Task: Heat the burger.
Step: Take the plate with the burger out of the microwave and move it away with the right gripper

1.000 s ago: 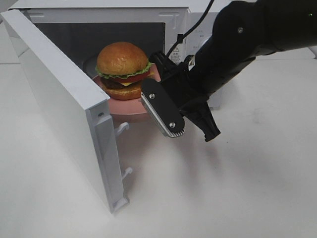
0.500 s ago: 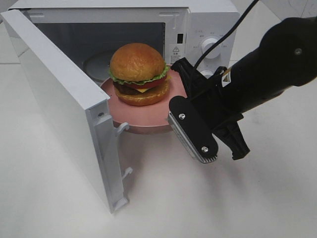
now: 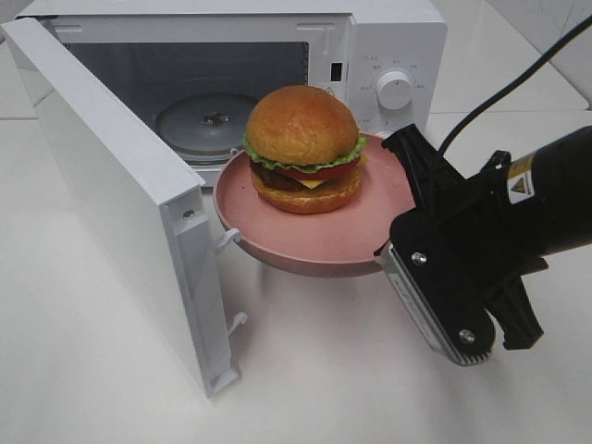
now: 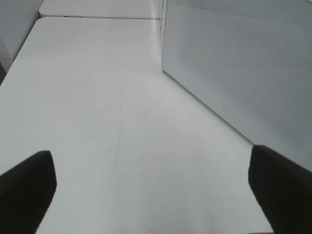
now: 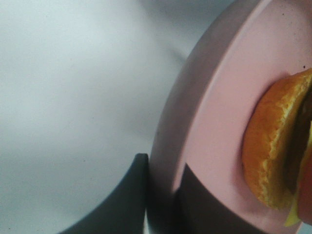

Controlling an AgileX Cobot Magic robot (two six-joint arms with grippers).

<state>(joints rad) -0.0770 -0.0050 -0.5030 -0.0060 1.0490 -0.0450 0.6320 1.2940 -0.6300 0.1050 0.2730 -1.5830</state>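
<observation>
- I am seeing my right gripper (image 3: 393, 242) clamping the rim of the pink plate (image 3: 319, 242), one finger (image 5: 124, 200) under the edge and the other over it, on the side of the plate away from the microwave (image 3: 240, 55).
- The plate is hanging in the air, level, just outside the oven's open front, clear of the white table (image 3: 111, 370).
- The burger (image 3: 303, 150) is sitting upright near the middle of that plate, its domed bun on top, with lettuce, tomato and patty showing beneath it.
- Behind the plate, the glass turntable (image 3: 205, 120) is lying bare inside the cavity.
- The microwave door (image 3: 120, 194) is standing swung wide, to the left in the high view, with its latch hooks facing the plate.
- My left gripper (image 4: 151, 190) is hovering well off to the side with its fingers (image 4: 24, 195) spread wide, gripping nothing, the door's perforated outer face beside it.
</observation>
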